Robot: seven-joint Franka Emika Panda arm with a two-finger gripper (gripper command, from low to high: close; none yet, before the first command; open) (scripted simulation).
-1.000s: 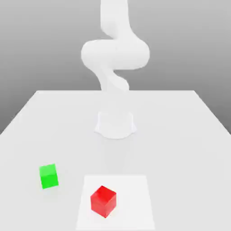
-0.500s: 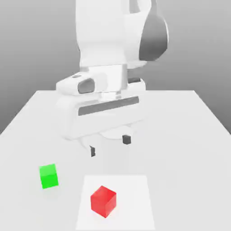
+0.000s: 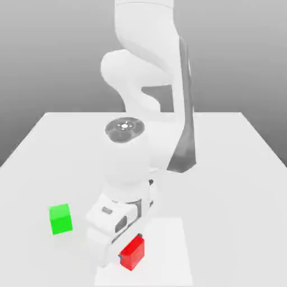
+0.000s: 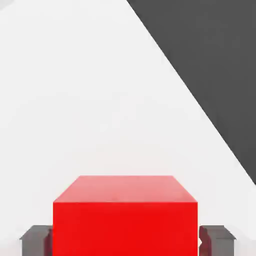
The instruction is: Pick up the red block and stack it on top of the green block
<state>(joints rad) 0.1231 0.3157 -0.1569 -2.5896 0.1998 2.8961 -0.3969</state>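
two cubes are seen, one red [image 3: 133, 253] and one green [image 3: 60, 219]. one robot arm [image 3: 148, 151] is shown above one table [image 3: 224, 196].

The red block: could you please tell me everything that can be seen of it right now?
The red block is a small, bright red cube with plain, matte-looking faces and straight edges, and no marks or added parts on it. It sits upright on the white square, turned at an angle to that square's edges. The gripper is shut on it, with one dark fingertip against each of two opposite sides.
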